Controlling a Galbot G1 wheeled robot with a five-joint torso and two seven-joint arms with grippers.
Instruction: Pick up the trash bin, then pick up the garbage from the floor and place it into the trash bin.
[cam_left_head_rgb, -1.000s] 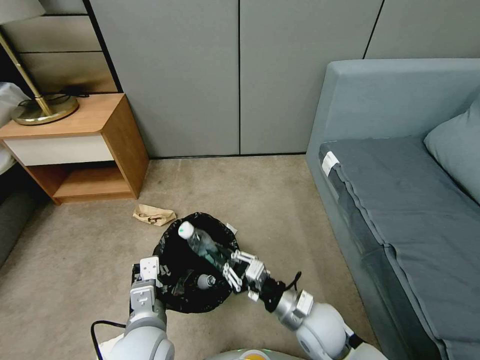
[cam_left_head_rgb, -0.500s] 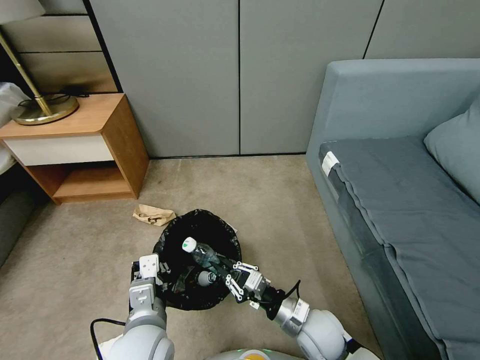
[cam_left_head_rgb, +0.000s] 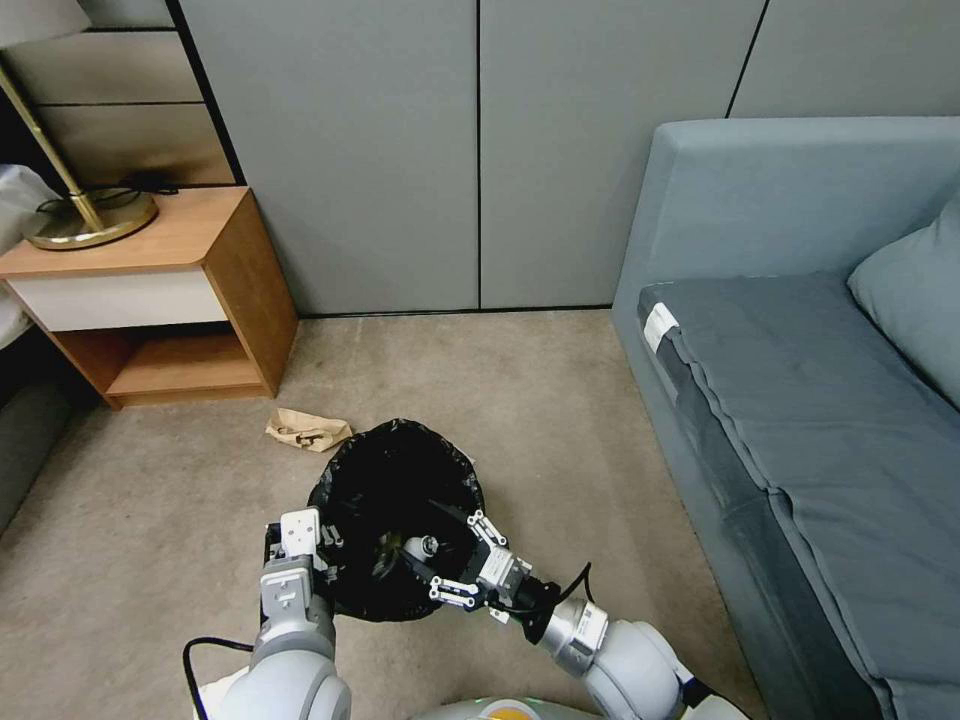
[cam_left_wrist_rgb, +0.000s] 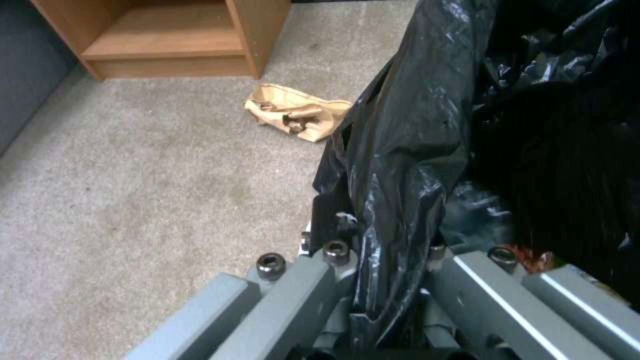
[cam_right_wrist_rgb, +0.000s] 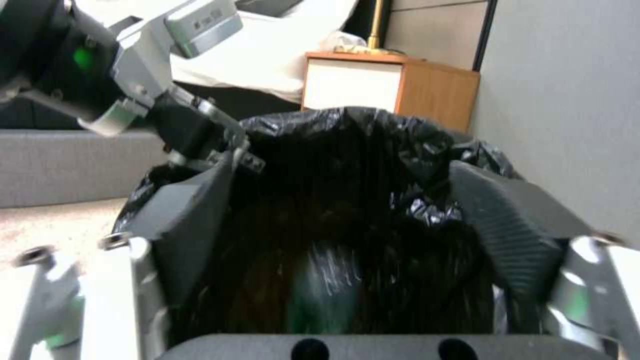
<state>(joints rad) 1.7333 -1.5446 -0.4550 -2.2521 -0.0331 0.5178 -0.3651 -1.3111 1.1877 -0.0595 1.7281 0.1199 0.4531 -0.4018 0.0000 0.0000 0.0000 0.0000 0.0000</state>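
The trash bin (cam_left_head_rgb: 395, 500), lined with a crinkly black bag, hangs just above the carpet. My left gripper (cam_left_head_rgb: 318, 545) is shut on its near left rim, and the left wrist view shows the liner (cam_left_wrist_rgb: 400, 165) pinched in that gripper (cam_left_wrist_rgb: 373, 270). At the bin's near right rim my right gripper (cam_left_head_rgb: 448, 552) stands open with nothing in it. A clear plastic bottle (cam_left_head_rgb: 424, 547) lies inside the bin, blurred in the right wrist view (cam_right_wrist_rgb: 320, 290) between the spread fingers (cam_right_wrist_rgb: 193, 215). Garbage on the floor: crumpled brown paper (cam_left_head_rgb: 307, 430) (cam_left_wrist_rgb: 297, 112) just beyond the bin.
A wooden nightstand (cam_left_head_rgb: 170, 290) with a brass lamp base (cam_left_head_rgb: 85, 215) stands at the far left. A grey-blue sofa (cam_left_head_rgb: 800, 400) runs along the right. Grey wall panels (cam_left_head_rgb: 480, 150) close the back. Open carpet (cam_left_head_rgb: 540, 400) lies between.
The right gripper held a clear bottle over the bin, lowered it, then opened. The bottle now lies inside the bin. The left gripper and bin stayed put.
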